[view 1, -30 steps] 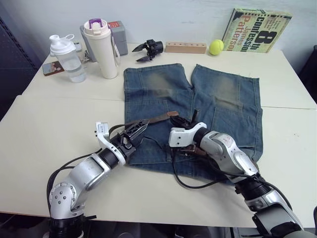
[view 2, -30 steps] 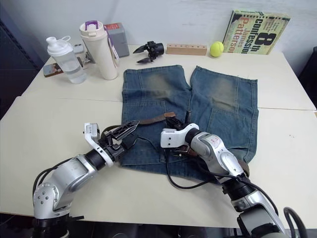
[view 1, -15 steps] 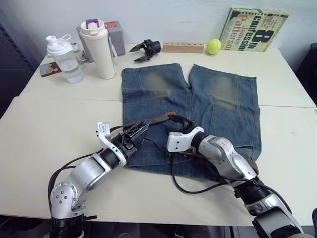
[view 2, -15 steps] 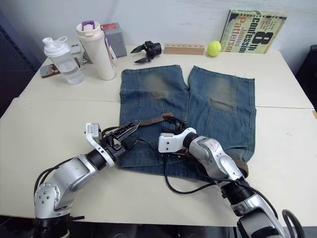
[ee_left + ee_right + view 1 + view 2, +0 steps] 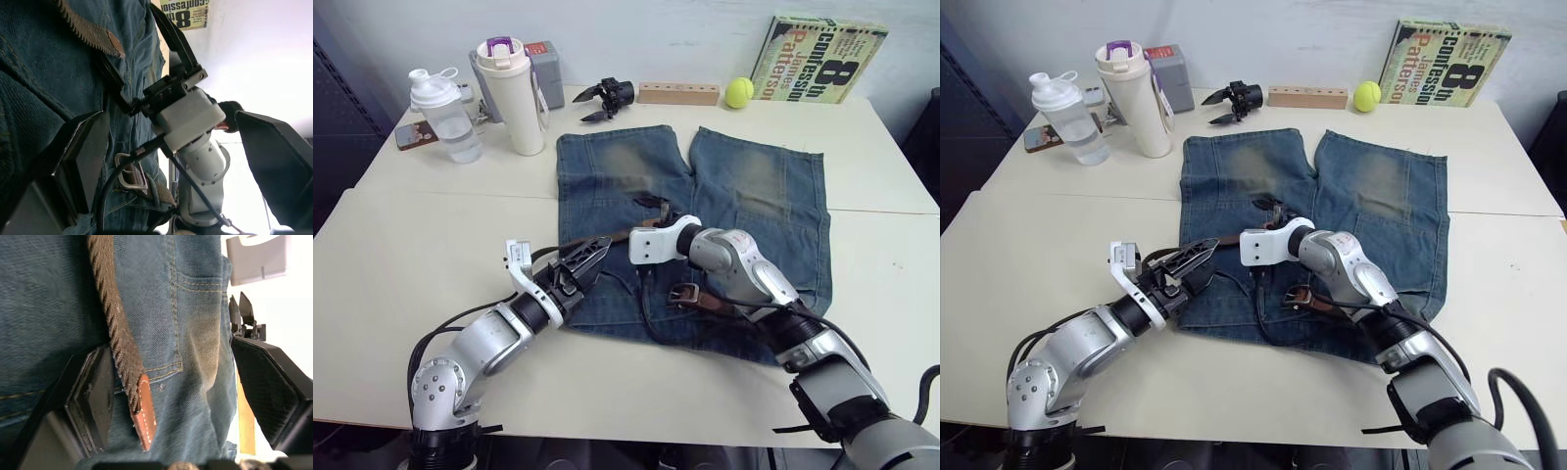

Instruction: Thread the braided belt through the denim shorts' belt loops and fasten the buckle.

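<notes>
Roughly crosswise: braided belt [image 5: 607,238], tip seemingly rightward.

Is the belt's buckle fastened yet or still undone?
Undone. The buckle lies bare on the denim shorts, nothing passing through its frame, while the belt's tan tip lies apart, near the right pincer.

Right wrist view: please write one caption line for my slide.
Open right gripper over the denim shorts, the braided belt and its tan tip beside one finger.

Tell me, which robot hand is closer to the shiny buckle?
The right gripper is a little closer, just beyond the buckle; the left gripper sits further off to the buckle's left.
</notes>
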